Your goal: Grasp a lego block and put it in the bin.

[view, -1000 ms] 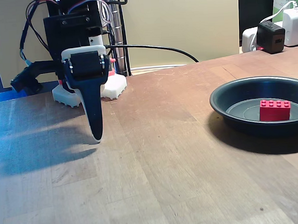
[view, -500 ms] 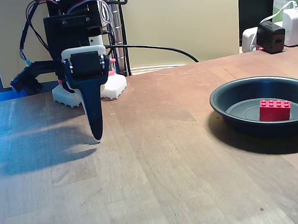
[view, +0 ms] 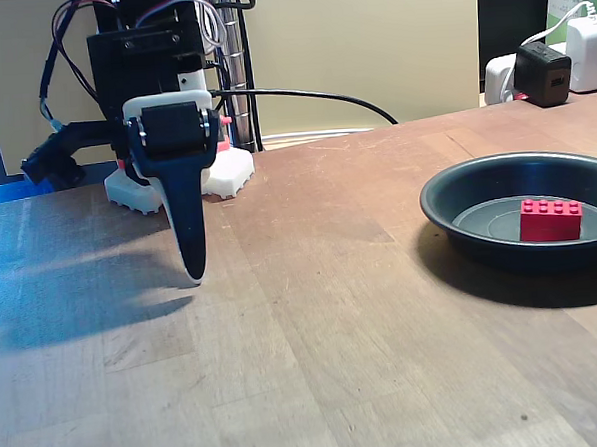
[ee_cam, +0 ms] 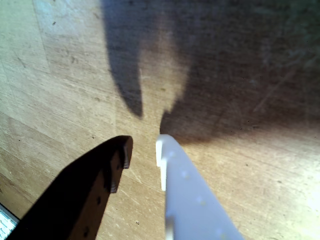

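Wooden table (view: 313, 313), lego block (view: 551, 219) in bin (view: 459, 220), far from tool (view: 193, 277)

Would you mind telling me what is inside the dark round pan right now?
In the fixed view, the pan holds one red lego block, studs up, on its flat bottom. The near wall hides the floor in front of the block.

Table (view: 313, 313) is worn matt wood, scuffed grain. Bin (view: 459, 220) looks like dark satin metal. Block (view: 551, 219) is glossy red plastic. Gripper (ee_cam: 144, 150) fingers: smooth matt plastic, one black, one white.
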